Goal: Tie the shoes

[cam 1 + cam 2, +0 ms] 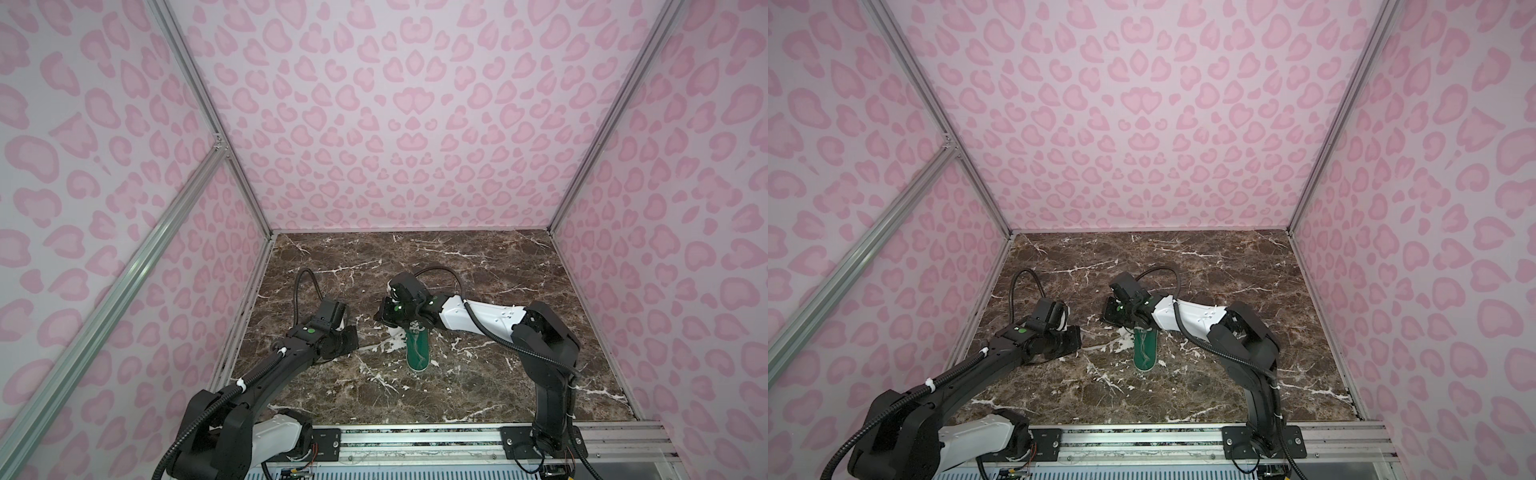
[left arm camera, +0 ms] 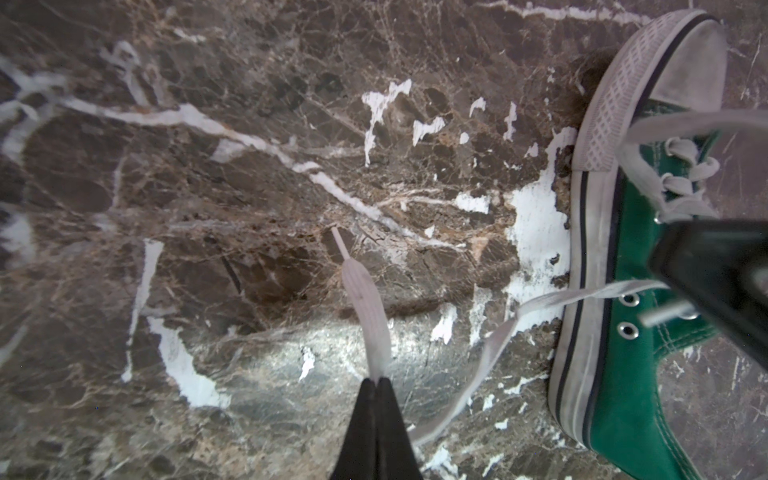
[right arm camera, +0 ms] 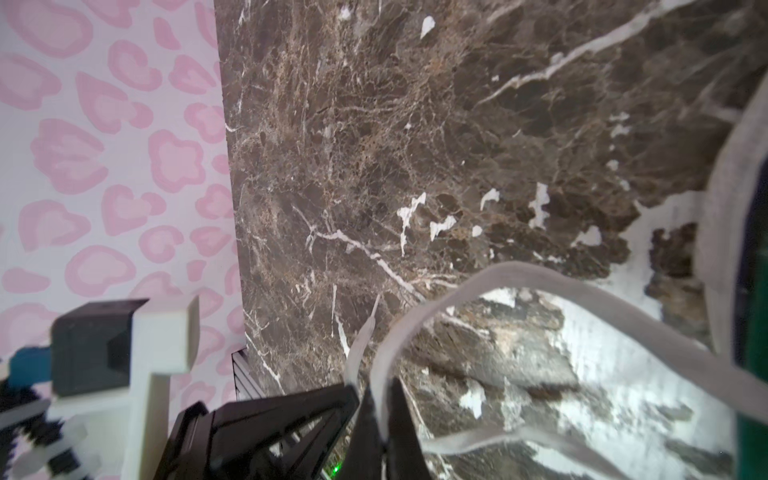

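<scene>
Green sneaker [image 2: 623,374]; both hands, left hand [image 2: 376,384] and right hand [image 3: 380,399], pinch white laces [image 2: 368,307].

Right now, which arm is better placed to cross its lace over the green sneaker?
Probably the right: its pincer is shut on a looped white flat lace just to the left of the green canvas sneaker. The left pincer, shut on the other lace end, sits off to the side.

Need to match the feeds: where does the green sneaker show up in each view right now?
Top views: sneaker mid-table, heel toward the camera, toe hidden under the right arm.
Left wrist view: sneaker along the right edge, toe cap up top.
Right wrist view: only a sliver of sole and green canvas at the right edge.
Shared landmark: the white worn patch on the table beside the sneaker.
</scene>
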Controlling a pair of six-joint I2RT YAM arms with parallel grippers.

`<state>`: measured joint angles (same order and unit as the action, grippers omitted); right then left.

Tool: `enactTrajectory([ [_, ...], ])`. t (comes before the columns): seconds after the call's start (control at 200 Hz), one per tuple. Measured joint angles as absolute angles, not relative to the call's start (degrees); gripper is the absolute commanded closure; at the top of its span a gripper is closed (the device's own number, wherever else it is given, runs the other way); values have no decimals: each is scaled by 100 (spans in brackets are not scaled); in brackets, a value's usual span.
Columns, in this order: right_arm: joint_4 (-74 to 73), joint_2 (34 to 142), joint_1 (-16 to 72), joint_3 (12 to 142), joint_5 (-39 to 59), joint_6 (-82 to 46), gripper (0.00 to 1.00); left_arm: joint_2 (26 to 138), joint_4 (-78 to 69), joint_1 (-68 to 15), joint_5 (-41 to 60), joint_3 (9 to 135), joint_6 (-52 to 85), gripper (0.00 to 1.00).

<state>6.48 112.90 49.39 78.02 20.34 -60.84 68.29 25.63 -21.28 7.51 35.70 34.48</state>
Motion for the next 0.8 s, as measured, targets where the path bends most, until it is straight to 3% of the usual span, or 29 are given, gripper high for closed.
enactTrajectory([
  [0.065,624,11520,4934,8001,2014,-6084,66,6812,2565,-2139,757,3538,3487,96],
  [0.16,670,11817,4921,8333,1975,-5957,52,6812,2563,-2156,768,3527,3509,96],
  [0.285,788,11867,4880,8442,1973,-5780,48,6812,2567,-2185,766,3522,3546,92],
  [0.375,937,11727,4818,8429,1968,-5660,47,6803,2609,-2185,744,3522,3548,82],
  [0.46,1011,11507,4722,8359,1918,-5531,47,6801,2709,-2185,652,3527,3542,65],
  [0.545,1173,11242,4628,8254,1879,-5354,47,6766,2897,-2185,515,3551,3516,36],
  [0.57,1212,11150,4600,8213,1835,-5297,47,6733,2976,-2185,449,3568,3483,22],
  [0.59,1238,11089,4584,8184,1822,-5273,47,6709,3033,-2185,403,3586,3483,18],
  [0.7,1374,10659,4427,7922,1804,-5043,47,6420,3347,-2185,10,3712,3625,13],
  [0.8,1476,10307,4217,7649,1767,-4871,47,6233,3557,-2180,-255,3848,3658,16],
])
